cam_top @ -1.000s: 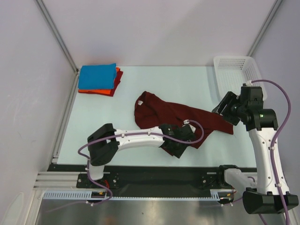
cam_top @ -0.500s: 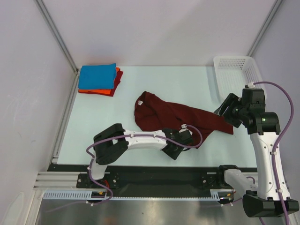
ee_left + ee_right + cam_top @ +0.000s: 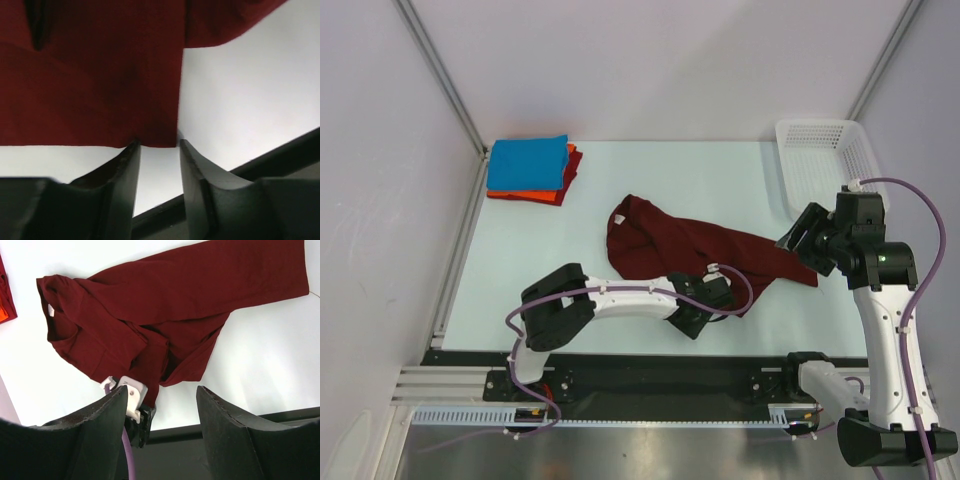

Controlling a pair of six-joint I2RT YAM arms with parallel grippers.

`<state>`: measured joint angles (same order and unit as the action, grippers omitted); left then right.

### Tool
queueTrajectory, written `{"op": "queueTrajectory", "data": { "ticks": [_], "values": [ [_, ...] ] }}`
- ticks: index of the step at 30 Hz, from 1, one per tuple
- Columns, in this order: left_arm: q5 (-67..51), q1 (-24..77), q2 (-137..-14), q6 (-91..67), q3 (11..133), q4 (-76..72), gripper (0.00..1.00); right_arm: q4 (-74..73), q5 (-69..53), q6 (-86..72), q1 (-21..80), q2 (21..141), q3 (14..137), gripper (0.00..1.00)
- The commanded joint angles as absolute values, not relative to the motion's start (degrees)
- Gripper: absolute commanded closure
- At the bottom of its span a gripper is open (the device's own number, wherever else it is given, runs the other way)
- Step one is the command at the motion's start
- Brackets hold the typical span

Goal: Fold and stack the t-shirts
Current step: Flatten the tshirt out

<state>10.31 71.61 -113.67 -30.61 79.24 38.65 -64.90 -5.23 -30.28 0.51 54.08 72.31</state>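
Maroon t-shirt (image 3: pixel 665 245) lies crumpled on the tabletop (image 3: pixel 720 180), unfolded; blue t-shirt (image 3: pixel 527 163), orange-red t-shirt (image 3: pixel 525 195) and dark red t-shirt sit folded, stacked. Left tool (image 3: pixel 157 146) straddles the maroon hem, jaws apart; right tool (image 3: pixel 160 390) gapes empty.

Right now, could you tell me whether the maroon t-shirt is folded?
Not folded: the maroon t-shirt lies rumpled and sprawled, its layers overlapping loosely.

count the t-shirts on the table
4: the maroon shirt lies crumpled in the centre; the blue shirt is folded at the far left; the orange-red shirt and a dark red one are under it.
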Motion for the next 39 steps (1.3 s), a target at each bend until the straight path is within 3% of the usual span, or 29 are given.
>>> {"op": "queueTrajectory", "data": {
  "ticks": [1, 4, 9, 17, 24, 27, 31, 35, 39],
  "values": [
    [15.1, 71.8, -112.3, -31.8, 81.4, 40.8, 0.54, -64.8, -5.3, -29.4, 0.4, 53.3, 72.4, 0.36],
    [15.6, 71.8, -112.1, -31.9, 81.6, 40.6, 0.48, -64.5, -5.4, -29.4, 0.4, 53.3, 72.1, 0.37],
    [13.1, 71.7, -114.4, -30.8, 83.1, 39.3, 0.48, -64.2, -5.2, -29.3, 0.4, 53.6, 72.3, 0.36],
    [11.3, 71.0, -115.2, -30.3, 83.8, 38.7, 0.48, -64.2, -5.0, -29.3, 0.4, 53.8, 72.2, 0.36],
    [7.7, 70.2, -115.6, -30.8, 79.1, 35.7, 0.55, -63.7, -4.8, -29.2, 0.4, 54.3, 72.3, 0.36],
    [6.9, 69.5, -115.9, -31.0, 77.3, 34.9, 0.61, -63.4, -4.9, -29.2, 0.4, 54.8, 71.1, 0.37],
    [6.5, 67.5, -114.9, -30.9, 73.1, 33.1, 1.00, -63.5, -6.3, -29.2, 0.4, 56.6, 67.4, 0.37],
    [7.9, 65.5, -109.6, -31.1, 68.4, 31.8, 1.00, -63.9, -9.3, -29.7, 1.1, 59.6, 61.3, 0.38],
    [11.6, 60.4, -97.1, -33.3, 62.4, 35.1, 1.00, -61.8, -6.6, -33.5, 12.3, 62.0, 58.3, 0.34]
  ]
}}
